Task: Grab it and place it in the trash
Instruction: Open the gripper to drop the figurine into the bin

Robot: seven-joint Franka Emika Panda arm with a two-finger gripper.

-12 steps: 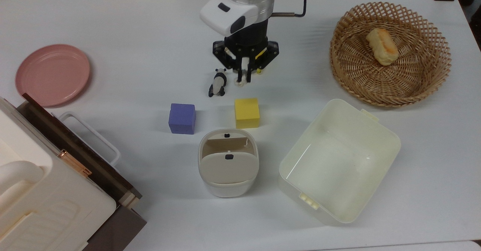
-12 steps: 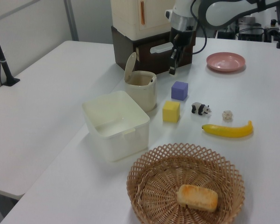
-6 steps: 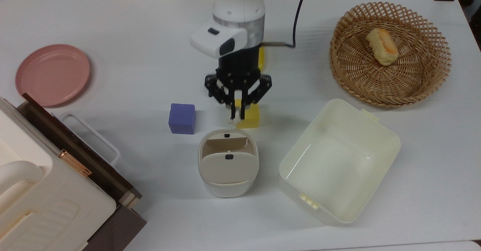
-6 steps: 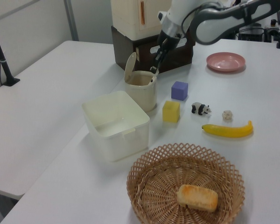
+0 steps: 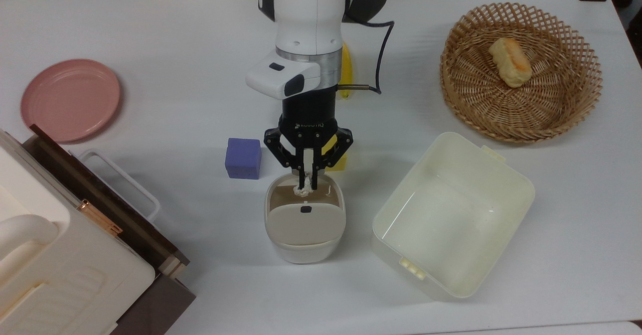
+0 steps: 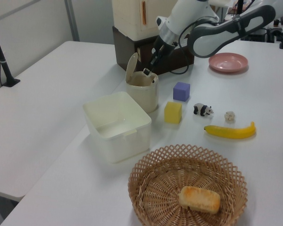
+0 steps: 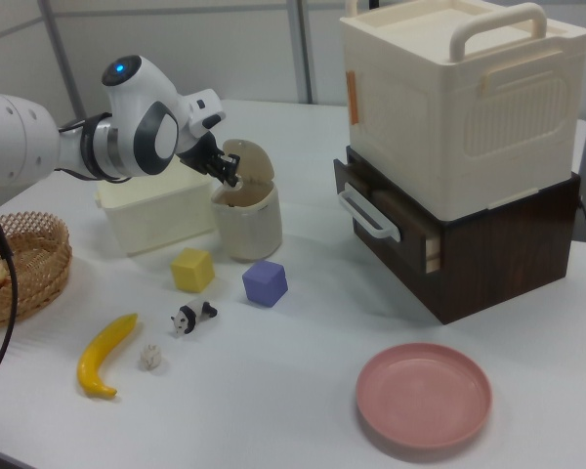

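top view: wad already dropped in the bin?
No, the wad is pinched in the shut pincer, held over the open bin.

The top view is looking straight down on the white table point(image 5: 150, 14), quite near. The left view is standing at the wicker basket point(image 6: 188, 183) end, facing toward the stacked drawer boxes point(image 6: 141, 28). The right view is facing back from the pink plate point(image 7: 425, 396) side. All three are sharing the trash bin point(image 5: 305, 224) and purple cube point(image 5: 243, 158).

Two cubes: purple point(image 5: 243, 158), yellow point(image 6: 173, 112); two paper wads point(image 5: 302, 191) point(image 6: 230, 116).
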